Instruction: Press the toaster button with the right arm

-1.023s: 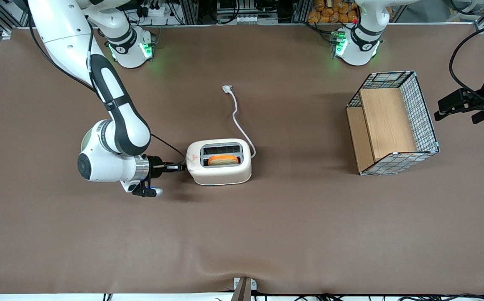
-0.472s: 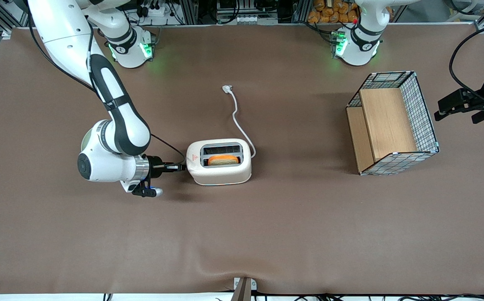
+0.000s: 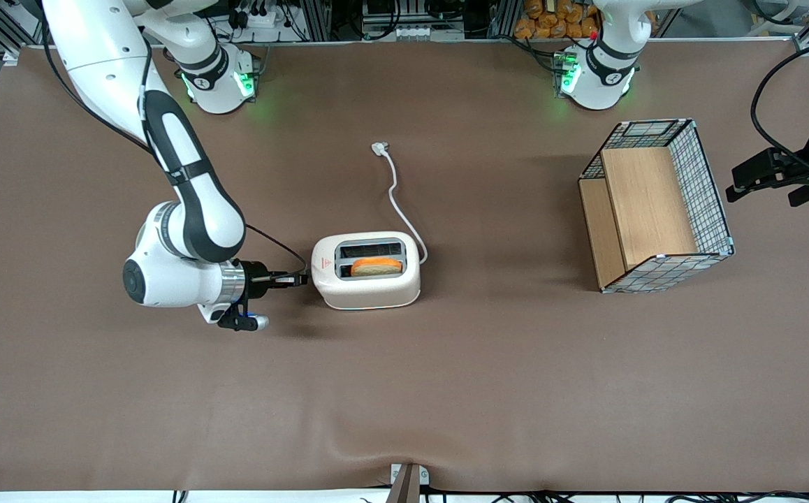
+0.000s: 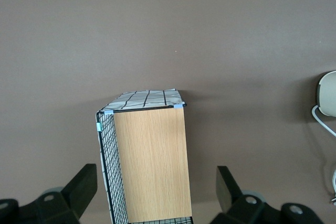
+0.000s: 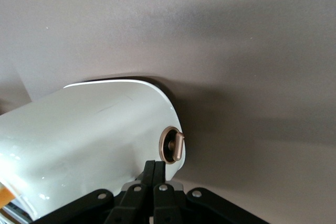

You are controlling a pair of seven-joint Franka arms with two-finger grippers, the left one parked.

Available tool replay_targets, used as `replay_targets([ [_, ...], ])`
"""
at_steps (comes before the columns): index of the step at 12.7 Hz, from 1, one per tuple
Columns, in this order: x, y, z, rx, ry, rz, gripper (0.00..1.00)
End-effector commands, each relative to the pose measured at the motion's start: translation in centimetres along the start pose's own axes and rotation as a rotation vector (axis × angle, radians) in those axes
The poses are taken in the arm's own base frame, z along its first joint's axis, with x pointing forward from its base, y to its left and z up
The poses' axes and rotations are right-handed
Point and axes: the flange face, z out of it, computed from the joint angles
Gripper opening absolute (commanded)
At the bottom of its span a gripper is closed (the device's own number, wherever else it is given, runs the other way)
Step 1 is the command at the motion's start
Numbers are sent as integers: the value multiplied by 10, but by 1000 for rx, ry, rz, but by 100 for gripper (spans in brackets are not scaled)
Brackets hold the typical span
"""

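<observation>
Slightly drawn back from a second ago, the right arm point(image 3: 167, 175) lies low over the brown table point(image 3: 446, 391), gripper point(image 3: 301, 279) clenched at the toaster point(image 3: 366, 270) end, wire basket point(image 3: 656, 206) toward the parked arm — right wrist view alone shows fingertips point(image 5: 155, 174) pinched together beside a round knob point(image 5: 172, 146), button hidden.
</observation>
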Motion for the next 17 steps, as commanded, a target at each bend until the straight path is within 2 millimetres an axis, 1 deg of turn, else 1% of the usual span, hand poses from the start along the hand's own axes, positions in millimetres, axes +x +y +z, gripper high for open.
replay_targets([
  [1, 2, -6, -21, 39, 10, -14, 0],
  [2, 1, -10, -29, 42, -5, -21, 13],
  [3, 2, -10, -38, 50, -24, -21, 47],
  [4, 4, -7, -47, 57, -31, 0, 69],
  [5, 5, -4, -52, 61, -40, 3, 100],
  [7, 6, -6, -61, 56, -31, -6, 100],
  [9, 13, -5, -85, -3, -1, -41, 100],
  [10, 14, -11, -99, -62, 6, -81, 100],
  [11, 16, -16, -115, -113, 15, -113, 100],
  [13, 23, -6, -166, -148, 63, -132, 100],
  [14, 23, -4, -183, -173, 55, -144, 100],
  [15, 22, -8, -200, -200, 60, -168, 100],
  [17, 19, 1, -226, -185, 68, -188, 100],
])
